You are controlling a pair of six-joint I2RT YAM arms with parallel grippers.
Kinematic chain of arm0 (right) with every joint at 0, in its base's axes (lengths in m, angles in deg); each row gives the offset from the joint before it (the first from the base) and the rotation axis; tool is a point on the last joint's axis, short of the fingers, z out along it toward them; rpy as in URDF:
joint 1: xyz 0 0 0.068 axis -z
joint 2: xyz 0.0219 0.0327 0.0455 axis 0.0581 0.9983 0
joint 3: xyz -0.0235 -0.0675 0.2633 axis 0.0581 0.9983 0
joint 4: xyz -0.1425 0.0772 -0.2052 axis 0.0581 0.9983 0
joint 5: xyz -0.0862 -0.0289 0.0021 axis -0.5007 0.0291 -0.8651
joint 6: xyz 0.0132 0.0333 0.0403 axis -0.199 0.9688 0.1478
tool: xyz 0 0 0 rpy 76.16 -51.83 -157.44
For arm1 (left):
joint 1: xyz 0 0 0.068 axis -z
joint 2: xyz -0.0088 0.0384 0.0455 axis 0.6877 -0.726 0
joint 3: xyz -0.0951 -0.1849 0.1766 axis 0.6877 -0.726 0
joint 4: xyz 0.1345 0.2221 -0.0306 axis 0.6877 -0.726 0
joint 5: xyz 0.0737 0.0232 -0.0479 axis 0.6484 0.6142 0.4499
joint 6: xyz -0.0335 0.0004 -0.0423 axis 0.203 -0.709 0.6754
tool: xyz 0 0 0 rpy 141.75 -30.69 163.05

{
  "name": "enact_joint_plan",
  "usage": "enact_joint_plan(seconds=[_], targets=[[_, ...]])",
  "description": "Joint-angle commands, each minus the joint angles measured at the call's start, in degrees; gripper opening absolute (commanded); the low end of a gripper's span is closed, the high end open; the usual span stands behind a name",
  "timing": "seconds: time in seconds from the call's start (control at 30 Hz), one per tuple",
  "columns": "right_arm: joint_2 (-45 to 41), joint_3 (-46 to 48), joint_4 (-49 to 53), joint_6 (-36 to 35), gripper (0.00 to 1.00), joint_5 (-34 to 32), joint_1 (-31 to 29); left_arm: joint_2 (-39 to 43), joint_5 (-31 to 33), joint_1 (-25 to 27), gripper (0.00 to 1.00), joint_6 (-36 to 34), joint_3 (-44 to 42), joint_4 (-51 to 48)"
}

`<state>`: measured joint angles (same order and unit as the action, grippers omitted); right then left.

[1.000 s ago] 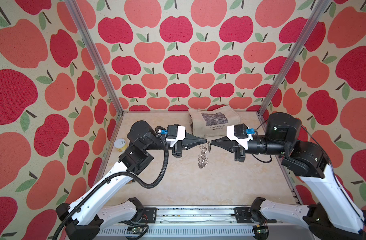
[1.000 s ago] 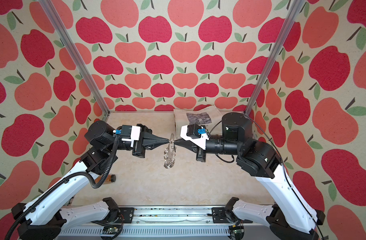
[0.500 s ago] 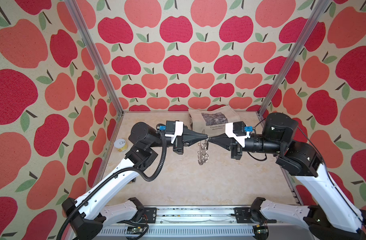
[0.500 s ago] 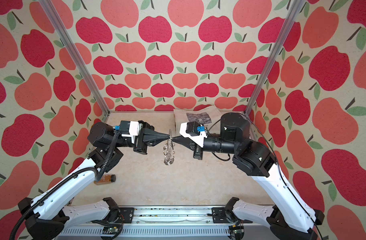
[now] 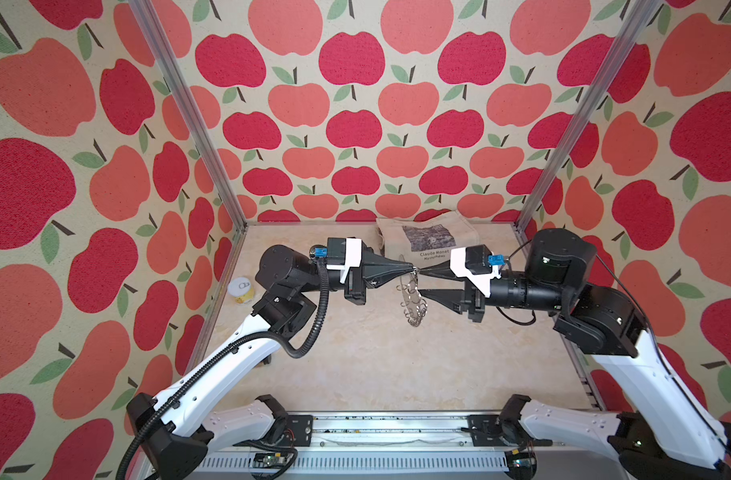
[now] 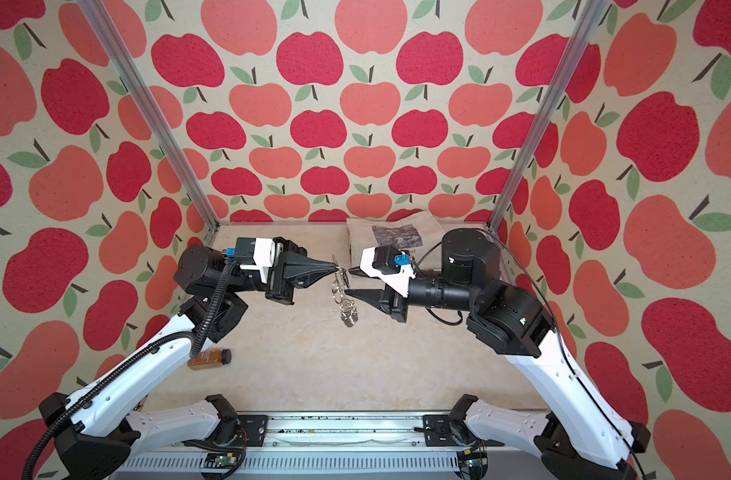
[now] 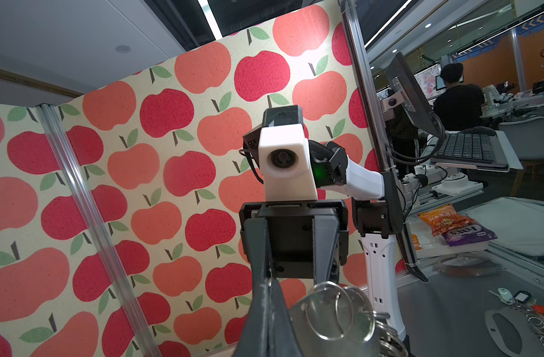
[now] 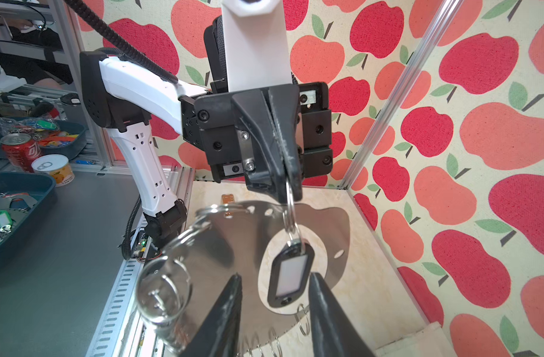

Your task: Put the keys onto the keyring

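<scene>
L tool (image 8: 288, 190) clamped on one loop (image 8: 290, 202) of the keyring (image 8: 227, 247), plate hanging mid-air. The key (image 8: 290, 275) dangles off that loop btw the parted jaws of R tool (image 8: 276, 278) — looks threaded. Next imo: R backs out w/o snagging.

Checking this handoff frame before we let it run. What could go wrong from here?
1. The whole keyring hangs from one small ring pinched in the shut left gripper; a slip would likely drop it.
2. The keys dangle between the fingers of the open right gripper; pulling back crooked could snag the tag.
3. Whether the tag's loop is fully on the ring is unclear.
</scene>
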<state>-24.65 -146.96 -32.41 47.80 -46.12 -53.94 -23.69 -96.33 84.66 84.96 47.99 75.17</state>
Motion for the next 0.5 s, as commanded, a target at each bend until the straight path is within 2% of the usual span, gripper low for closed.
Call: enact_joint_plan(seconds=[0.0, 0.2, 0.47], targets=[[-2.1, -0.1, -0.5, -0.3, 0.39, -2.2, -0.2, 0.5, 0.3, -0.3, 0.0, 0.7, -0.2, 3.0], [-2.3, -0.1, -4.3, 0.2, 0.38, -2.2, -0.1, 0.0, -0.1, -0.3, 0.0, 1.8, -0.4, 4.0], [0.3, -1.3, -6.0, 2.5, 0.19, 3.2, 0.0, 0.0, -0.3, -0.3, 0.0, 1.7, -0.4, 3.6]])
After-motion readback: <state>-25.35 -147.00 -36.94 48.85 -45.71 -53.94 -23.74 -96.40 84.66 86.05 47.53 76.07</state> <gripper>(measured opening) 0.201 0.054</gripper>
